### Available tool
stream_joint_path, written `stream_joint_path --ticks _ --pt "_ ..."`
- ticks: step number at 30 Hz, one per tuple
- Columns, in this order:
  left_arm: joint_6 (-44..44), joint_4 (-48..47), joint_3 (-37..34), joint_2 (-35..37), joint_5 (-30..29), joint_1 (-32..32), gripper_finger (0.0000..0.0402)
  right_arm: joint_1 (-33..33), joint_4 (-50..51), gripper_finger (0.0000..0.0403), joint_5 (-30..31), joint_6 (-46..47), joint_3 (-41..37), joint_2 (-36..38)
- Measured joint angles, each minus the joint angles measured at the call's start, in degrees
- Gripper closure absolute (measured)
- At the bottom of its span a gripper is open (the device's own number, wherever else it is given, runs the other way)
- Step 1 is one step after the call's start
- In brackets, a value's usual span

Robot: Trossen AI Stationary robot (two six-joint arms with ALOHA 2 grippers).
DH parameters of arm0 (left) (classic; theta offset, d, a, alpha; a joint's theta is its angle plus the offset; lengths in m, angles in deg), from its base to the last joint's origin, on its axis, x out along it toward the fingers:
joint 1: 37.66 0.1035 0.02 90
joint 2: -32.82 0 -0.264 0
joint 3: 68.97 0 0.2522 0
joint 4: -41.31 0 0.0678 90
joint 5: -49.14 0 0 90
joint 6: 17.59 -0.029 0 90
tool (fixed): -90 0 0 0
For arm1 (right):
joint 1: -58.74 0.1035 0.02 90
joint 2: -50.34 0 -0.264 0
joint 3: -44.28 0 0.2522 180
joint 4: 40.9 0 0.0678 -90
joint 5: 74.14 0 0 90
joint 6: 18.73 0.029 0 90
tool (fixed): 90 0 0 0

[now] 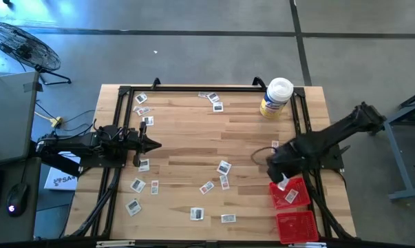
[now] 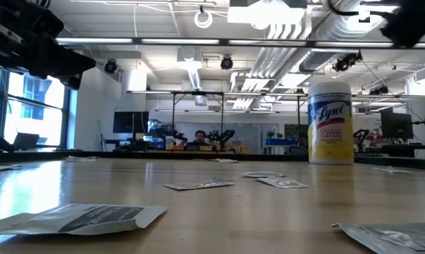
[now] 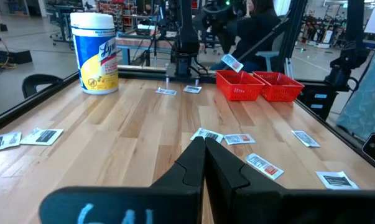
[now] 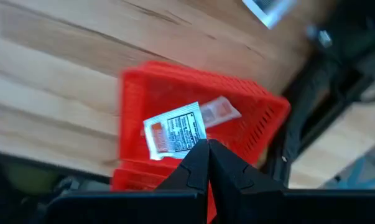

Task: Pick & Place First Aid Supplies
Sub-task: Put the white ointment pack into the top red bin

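Several small white packets (image 1: 224, 167) lie flat and scattered on the wooden table, among them one close to the low camera (image 2: 78, 217). My right gripper (image 1: 281, 180) is over the farther of two red trays (image 1: 298, 200) near the table's right edge, shut on a white packet with red print (image 4: 173, 134). Another packet (image 4: 219, 112) lies in that tray. My left gripper (image 1: 152, 145) hovers shut over the table's left side, touching nothing; its shut fingers (image 3: 204, 149) point across the table toward the trays (image 3: 240, 87). My right gripper pinches the packet between its two fingers at one edge, near a corner (image 4: 196, 138). It comes from above, slanting down. The packet (image 3: 232, 62) is lifted clear above the red tray and sticks out flat beyond the fingertips.
A yellow jar with a white lid (image 1: 276, 96) stands near the far right corner, also seen in the low view (image 2: 330, 123). A second red tray (image 1: 296, 226) sits at the near right corner. A black frame (image 1: 124, 93) borders the table. A person sits in the room beyond.
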Motion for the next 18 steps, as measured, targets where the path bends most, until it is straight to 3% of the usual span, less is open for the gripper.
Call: stream_joint_path --ticks 6,18 --pt "0.0 0.0 0.0 0.0 0.0 0.0 0.0400 8.0 -5.9 0.0403 -1.7 13.2 -6.5 1.6" --pt "0.0 0.0 0.0 0.0 0.0 0.0 0.0400 10.8 -18.4 0.0402 -3.6 16.8 -18.0 1.6"
